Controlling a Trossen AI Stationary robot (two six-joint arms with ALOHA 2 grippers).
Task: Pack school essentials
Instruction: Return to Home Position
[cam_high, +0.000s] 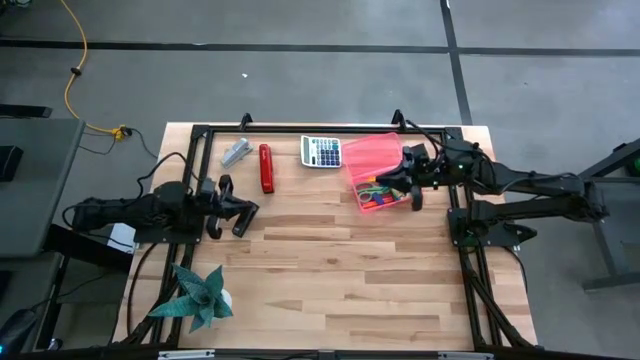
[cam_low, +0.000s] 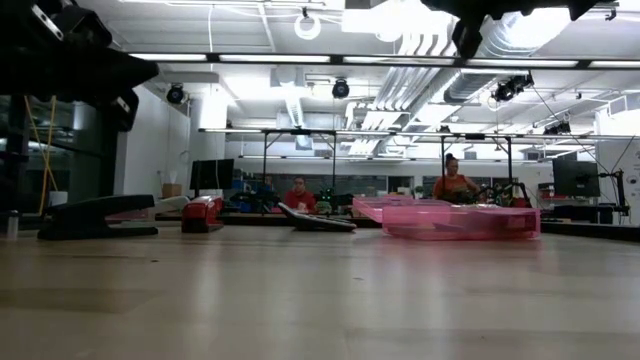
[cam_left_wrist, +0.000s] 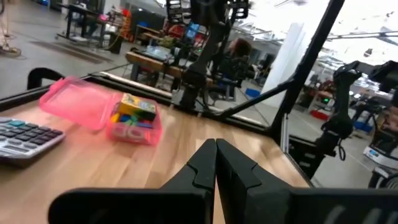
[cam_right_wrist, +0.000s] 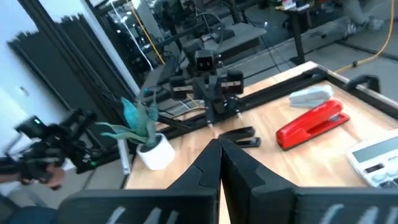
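The school essentials show as a heap of small coloured pieces (cam_high: 377, 196) lying in the tray of an open pink case (cam_high: 372, 160). In the left wrist view a green-yellow crayon box (cam_left_wrist: 138, 108) lies on top of them. The case's lid is folded back toward the far edge. My right gripper (cam_high: 400, 185) is shut and hovers level above the case's right side, holding nothing. My left gripper (cam_high: 240, 212) is shut and hovers level over the table's left side, pointing toward the case, with nothing between its fingers (cam_left_wrist: 205, 163).
A grey-white calculator (cam_high: 321, 151), a red stapler (cam_high: 266, 168) and a grey stapler (cam_high: 236, 152) lie along the far edge. A potted plant (cam_high: 200, 296) stands at the near left corner. Bare wood spans the middle and near side. People sit in the room beyond the table.
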